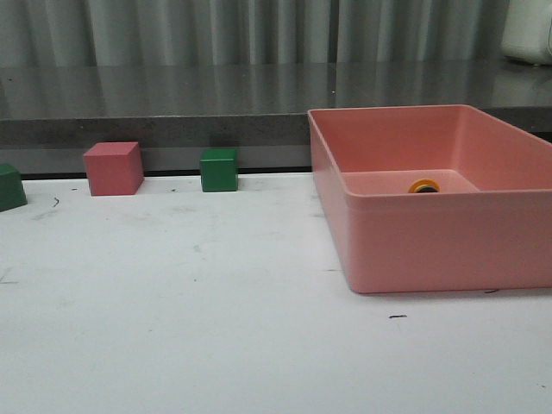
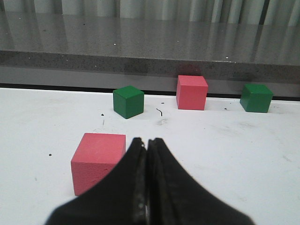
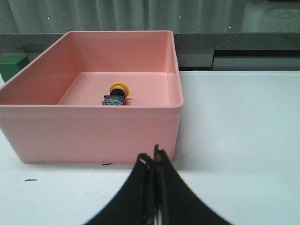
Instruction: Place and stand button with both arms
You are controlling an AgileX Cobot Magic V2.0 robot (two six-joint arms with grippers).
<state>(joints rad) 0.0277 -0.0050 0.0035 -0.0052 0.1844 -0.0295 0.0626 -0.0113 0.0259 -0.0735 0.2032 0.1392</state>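
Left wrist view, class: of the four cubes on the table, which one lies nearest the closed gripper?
The pink cube just beside the left gripper. The other pink cube and both green cubes sit back along the table's far edge.

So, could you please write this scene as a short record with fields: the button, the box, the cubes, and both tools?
button: lying on its side on the floor of the box
box: pink, open top, on the white table
cubes: pink cube and green cube by the table's far edge; another green cube at the left
left tool: shut, empty, near a pink cube
right tool: shut, empty, outside the box
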